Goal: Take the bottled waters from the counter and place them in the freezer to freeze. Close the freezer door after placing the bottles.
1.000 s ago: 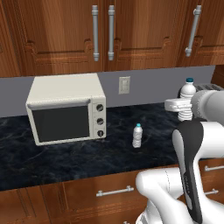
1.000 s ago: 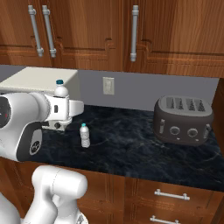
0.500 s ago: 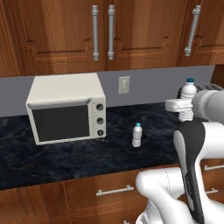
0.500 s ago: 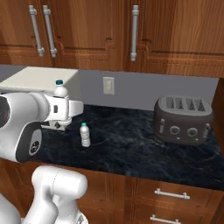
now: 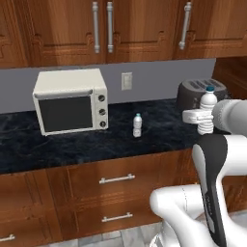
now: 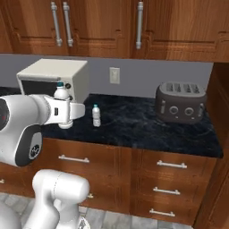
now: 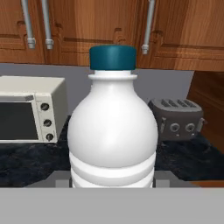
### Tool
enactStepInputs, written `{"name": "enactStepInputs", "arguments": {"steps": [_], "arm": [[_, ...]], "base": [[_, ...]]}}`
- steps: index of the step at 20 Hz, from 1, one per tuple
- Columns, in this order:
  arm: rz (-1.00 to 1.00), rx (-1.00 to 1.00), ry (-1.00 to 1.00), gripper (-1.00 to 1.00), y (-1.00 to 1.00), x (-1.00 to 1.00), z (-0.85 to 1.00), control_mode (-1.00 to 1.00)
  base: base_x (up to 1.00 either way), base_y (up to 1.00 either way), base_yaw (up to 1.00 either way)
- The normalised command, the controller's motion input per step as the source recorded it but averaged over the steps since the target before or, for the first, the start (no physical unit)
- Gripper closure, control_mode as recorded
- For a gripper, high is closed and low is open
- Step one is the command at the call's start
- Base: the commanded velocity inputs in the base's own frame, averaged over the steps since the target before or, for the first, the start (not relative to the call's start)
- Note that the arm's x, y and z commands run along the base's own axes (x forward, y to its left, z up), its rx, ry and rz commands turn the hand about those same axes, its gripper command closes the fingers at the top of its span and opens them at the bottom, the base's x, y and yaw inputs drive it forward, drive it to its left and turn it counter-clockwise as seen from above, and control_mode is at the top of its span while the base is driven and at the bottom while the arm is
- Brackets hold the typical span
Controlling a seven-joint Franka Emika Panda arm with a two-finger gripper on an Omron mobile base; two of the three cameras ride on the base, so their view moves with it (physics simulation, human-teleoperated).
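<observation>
Teal-capped bottled water stands upright, clamped in the closed hand at the right of the left base frame, raised above the surface. Second bottle stands on the surface at frame centre, right of the toaster oven.

1. You see a white ribbed plastic bottle with a teal-blue cap; a second small capped bottle matches it.
2. The black marble-patterned countertop carries faint white veins.
3. The boxy cream toaster oven has a dark glass door.
4. The rounded dark grey toaster contrasts with the reddish-brown wooden cabinets, fitted with silver bar handles.
5. The wall is flat grey.
</observation>
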Motion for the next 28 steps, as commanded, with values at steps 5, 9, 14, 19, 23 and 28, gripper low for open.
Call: {"name": "enactStepInputs", "arguments": {"steps": [5, 9, 14, 19, 23, 28], "arm": [[0.0, 0.0, 0.0, 1.0, 0.0, 0.0, 0.0, 1.0], [0.0, 0.0, 0.0, 1.0, 0.0, 0.0, 0.0, 1.0], [0.0, 0.0, 0.0, 1.0, 0.0, 0.0, 0.0, 1.0], [0.0, 0.0, 0.0, 1.0, 0.0, 0.0, 0.0, 1.0], [0.0, 0.0, 0.0, 1.0, 0.0, 0.0, 0.0, 1.0], [0.0, 0.0, 0.0, 1.0, 0.0, 0.0, 0.0, 1.0]], "base": [[-0.69, -0.43, -0.15], [-0.25, -0.71, -0.21], [-0.12, -0.92, -0.31], [0.03, -0.88, -0.29], [0.02, -0.24, -0.05], [0.24, 0.17, 0.65]]}}
